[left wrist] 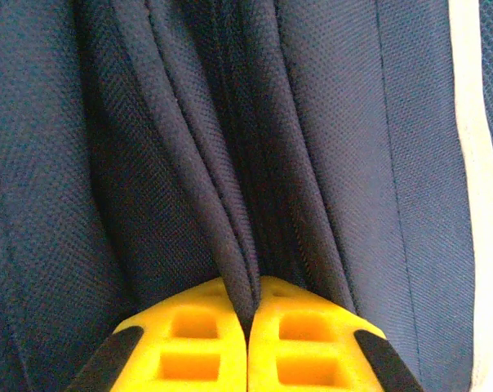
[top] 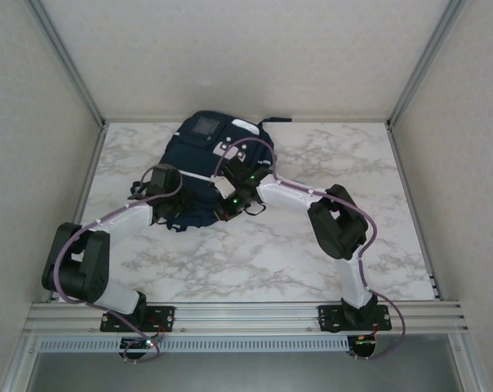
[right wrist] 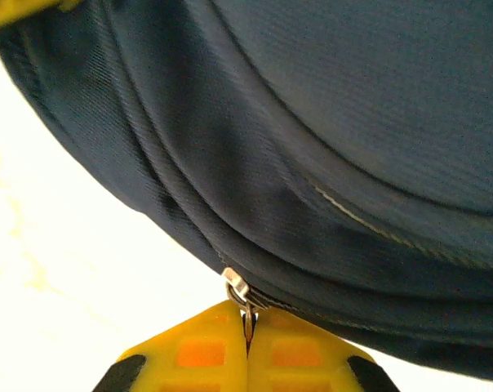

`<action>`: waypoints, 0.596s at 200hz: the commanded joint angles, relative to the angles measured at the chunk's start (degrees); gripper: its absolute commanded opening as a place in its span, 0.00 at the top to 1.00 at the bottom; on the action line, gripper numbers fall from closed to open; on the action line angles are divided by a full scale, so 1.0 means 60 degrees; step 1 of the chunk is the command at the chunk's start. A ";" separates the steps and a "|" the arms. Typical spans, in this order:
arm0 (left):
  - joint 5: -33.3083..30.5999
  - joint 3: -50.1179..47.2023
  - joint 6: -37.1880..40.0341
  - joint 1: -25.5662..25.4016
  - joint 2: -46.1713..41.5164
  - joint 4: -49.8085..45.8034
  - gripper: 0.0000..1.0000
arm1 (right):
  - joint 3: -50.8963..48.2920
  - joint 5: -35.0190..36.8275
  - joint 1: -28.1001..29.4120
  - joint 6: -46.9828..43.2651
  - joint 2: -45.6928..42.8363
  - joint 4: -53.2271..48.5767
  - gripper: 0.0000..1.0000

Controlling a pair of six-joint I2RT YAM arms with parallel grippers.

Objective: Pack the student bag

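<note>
From above, one student bag (top: 199, 167) lies flat toward the far middle of the marble table (top: 312, 253), its grey patch (top: 206, 126) facing up at the far end; two arms reach in from the near edge and meet at the bag's near end. The left gripper (top: 168, 211) sits at the near-left corner and the right gripper (top: 228, 198) just beside the middle of the near edge; from this height I cannot tell how either set of jaws stands.

At the left wrist, the two yellow fingers (left wrist: 189, 343) are pressed together with a fold of fabric (left wrist: 238, 278) pinched between them; the navy cloth runs away in long ridges, with one white stripe (left wrist: 473, 163) down the right side. This hold looks meant to anchor the bag and keep the cloth taut, so that a pull elsewhere does not drag the whole bag along.

At the right wrist, the fingers are closed on one small metal zipper pull (right wrist: 238, 290) at the bag's lower seam, with pale tabletop to the left. The likely purpose is to run the zipper open so the bag can be filled; no items to pack are in sight.
</note>
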 commanded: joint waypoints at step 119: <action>-0.1314 -0.0526 0.0852 0.0152 -0.1561 -0.0854 1.00 | 0.3607 0.5678 -0.3136 -0.2521 0.1362 -0.3510 1.00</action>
